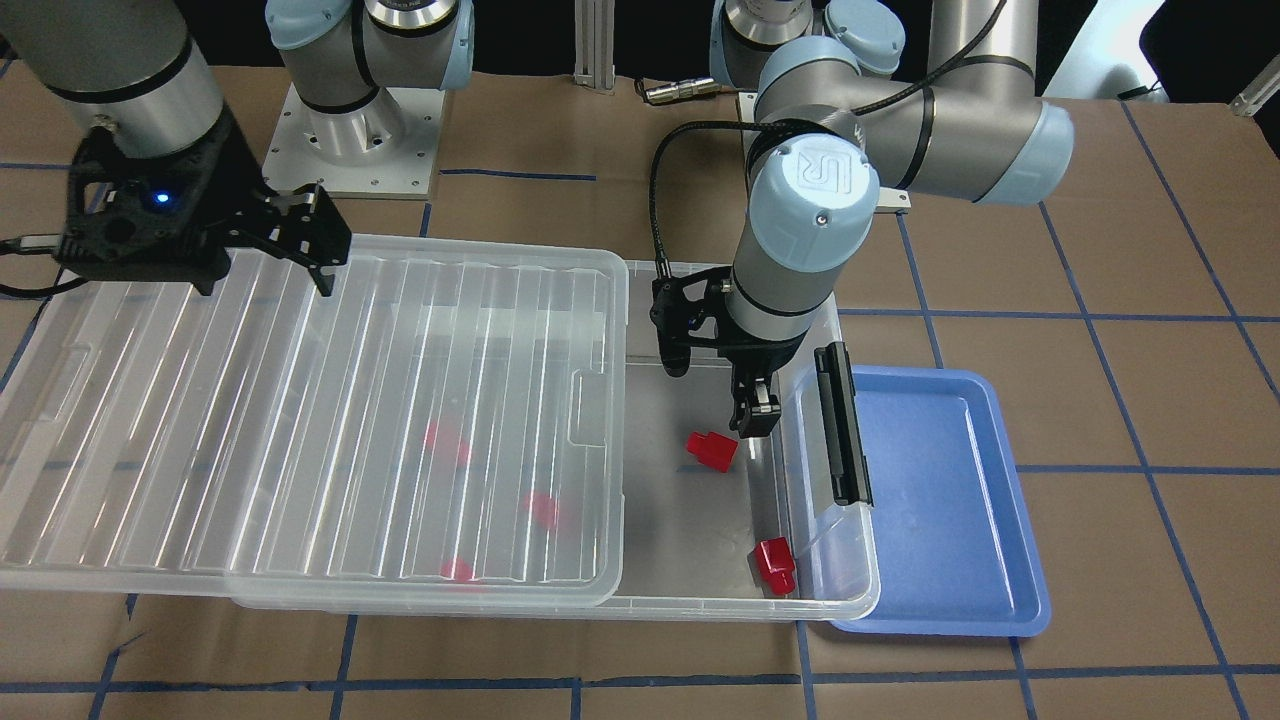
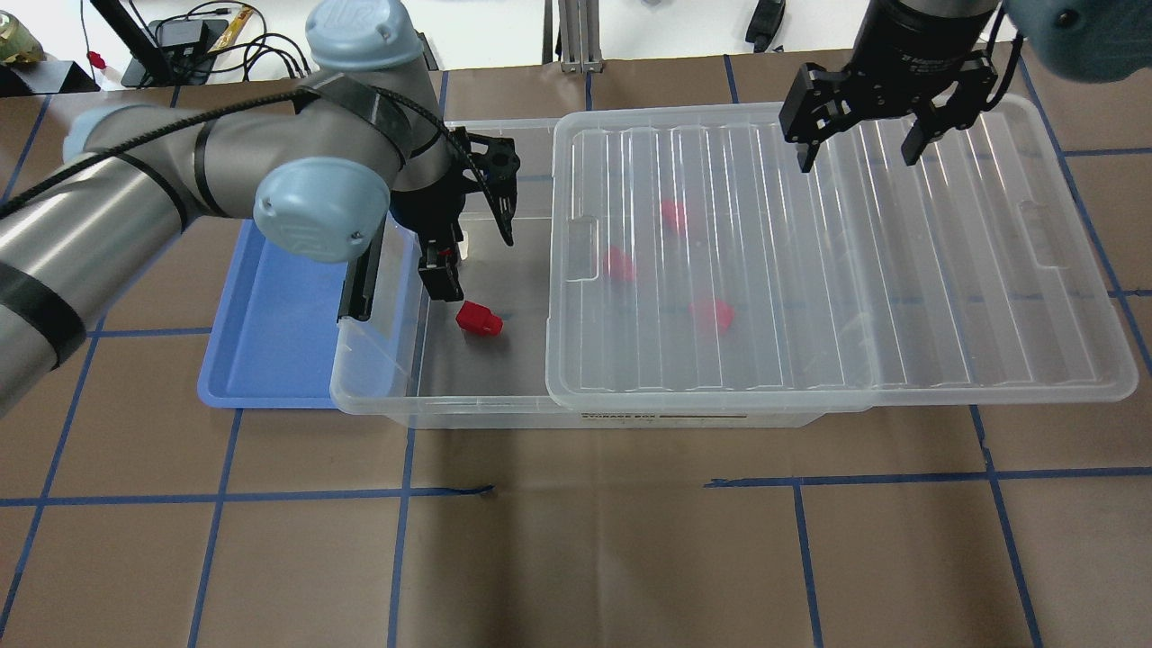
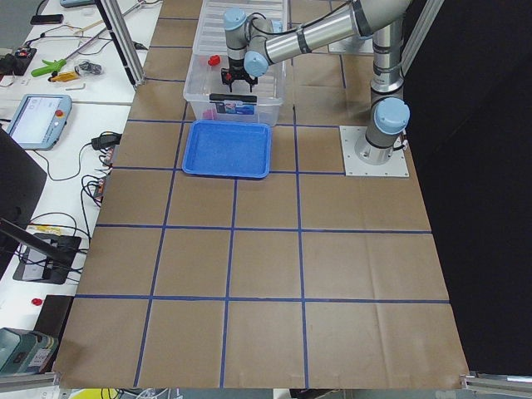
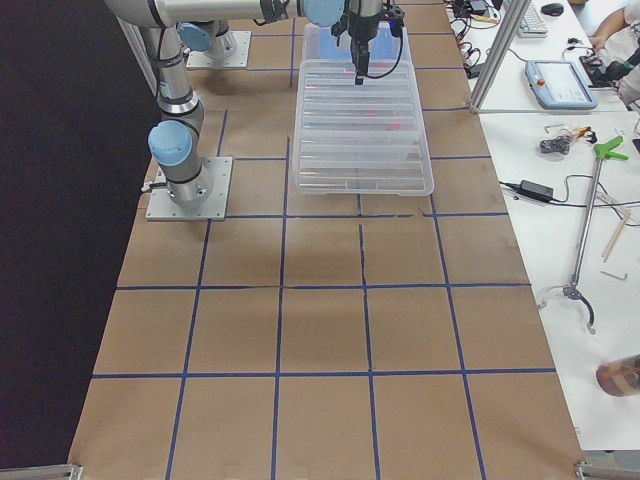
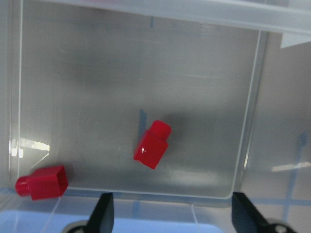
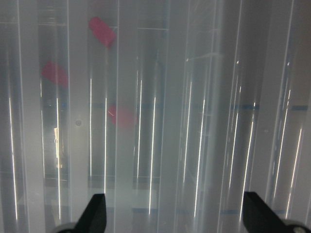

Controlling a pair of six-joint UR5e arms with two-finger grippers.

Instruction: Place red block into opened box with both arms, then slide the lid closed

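Note:
The clear box [image 2: 378, 396] lies across the table with its ridged lid [image 2: 900, 297] slid aside, so its latch end is uncovered. In that uncovered end a red block [image 2: 478, 319] rests on the floor. My left gripper [image 2: 443, 286] hangs open just beside and above it, holding nothing. The left wrist view shows this red block [image 5: 152, 144] ahead of the open fingers and another red block [image 5: 42, 182] in the box corner. Three more blocks [image 2: 673, 214] show blurred through the lid. My right gripper [image 2: 855, 157] hovers open over the lid's middle.
A blue tray [image 2: 270, 315] lies against the box's latch end, beside the black bar latch [image 2: 360, 288]. The lid overhangs the box on my right side. Brown paper with blue tape lines covers the table [image 2: 576, 540].

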